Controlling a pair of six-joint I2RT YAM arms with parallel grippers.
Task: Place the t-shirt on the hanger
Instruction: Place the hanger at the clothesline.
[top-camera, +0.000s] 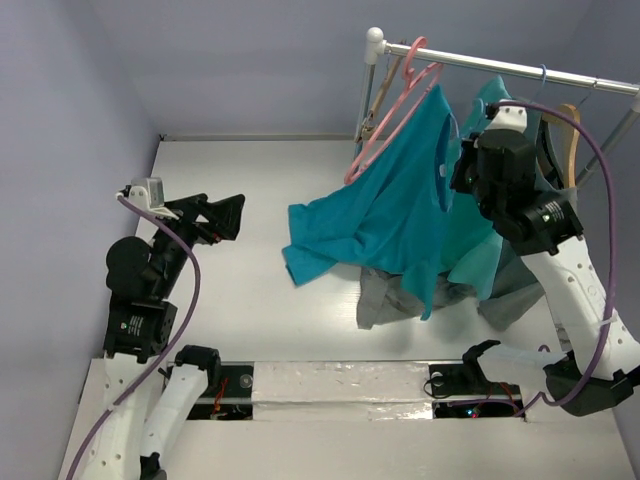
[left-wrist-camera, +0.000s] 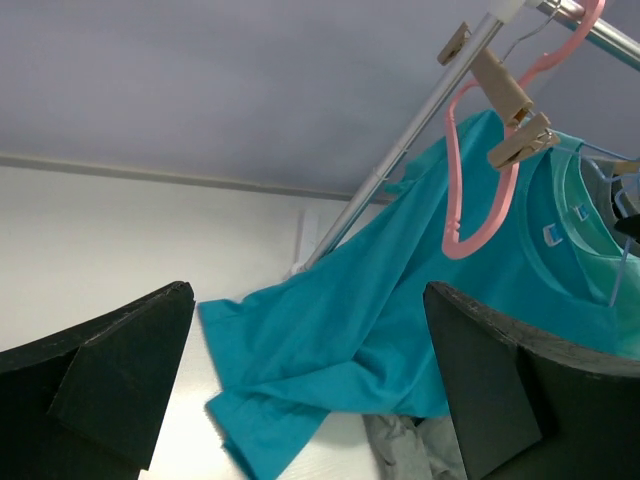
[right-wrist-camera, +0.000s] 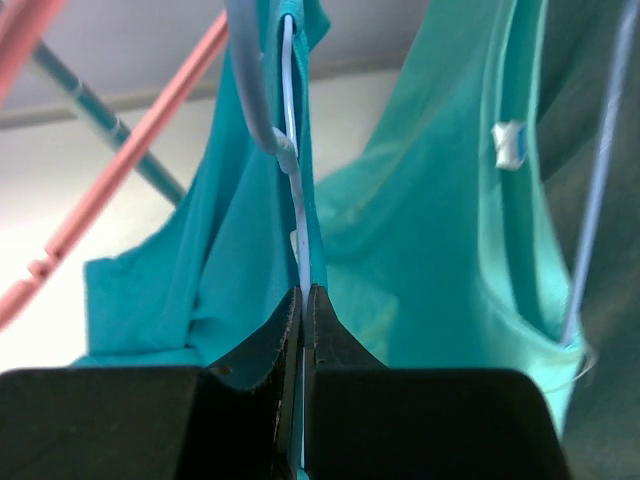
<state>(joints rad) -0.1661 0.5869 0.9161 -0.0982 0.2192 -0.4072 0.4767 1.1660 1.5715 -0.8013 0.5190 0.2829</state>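
Observation:
The cerulean t-shirt hangs by its collar near the rail, and its lower part drapes down onto the white table. It also shows in the left wrist view and the right wrist view. My right gripper is raised at the collar and is shut on the thin light-blue wire hanger. The wire runs up along the shirt's neck opening to its slim hook. My left gripper is open and empty over the left of the table, facing the shirt.
A metal rail crosses the back right. A pink hanger, a wooden hanger and a lighter teal shirt hang from it. Grey garments lie under the shirts. Purple walls close the left and back.

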